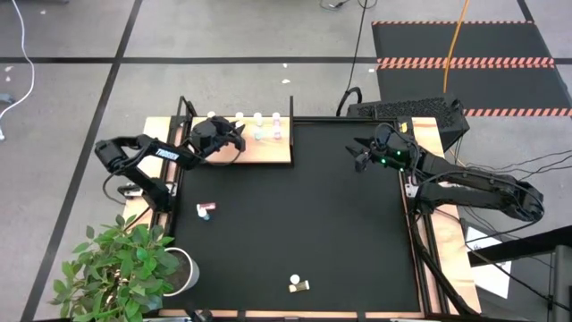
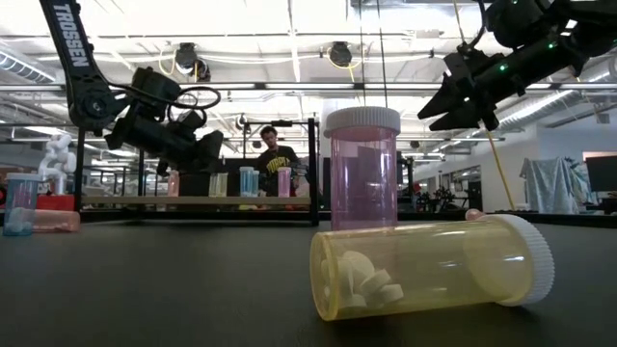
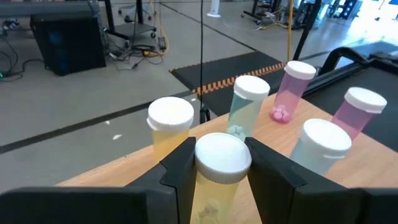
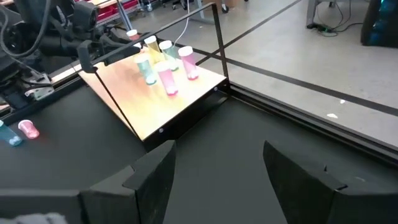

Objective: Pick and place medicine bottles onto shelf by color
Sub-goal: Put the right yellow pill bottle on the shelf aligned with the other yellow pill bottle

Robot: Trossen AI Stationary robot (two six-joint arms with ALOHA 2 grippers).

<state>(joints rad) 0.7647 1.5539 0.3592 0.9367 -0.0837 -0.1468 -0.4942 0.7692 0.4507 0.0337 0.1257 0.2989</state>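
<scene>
The left pincer (image 3: 214, 171) is over the shelf (image 1: 268, 152) at the bench's far left corner, its fingers (image 3: 180, 174) closed against the sides of an upright yellow bottle (image 3: 217, 171) standing on the board. Crowded close around it are five more upright bottles: another yellow one (image 3: 169, 124) just beside it, a blue one (image 3: 247, 102) just behind, a second blue one (image 3: 320, 146) near the finger on the other side, and two pink ones (image 3: 293, 87) (image 3: 357, 109) farther along the shelf. A black post rises at the shelf's edge, just behind these bottles. The right pincer (image 1: 359, 152) hangs above the mat (image 1: 304, 215) near the bench's far right corner, well apart from the shelf, jaws wide and holding nothing. On the mat near the left edge a pink bottle lies beside an upright blue one. Near the front edge a pink bottle (image 2: 362, 169) stands upright with a yellow bottle (image 2: 429, 265) on its side just in front of it, pills showing inside. A potted plant (image 1: 125, 268) sits at the front left corner. A person (image 2: 275, 154) is in the room beyond the bench.
</scene>
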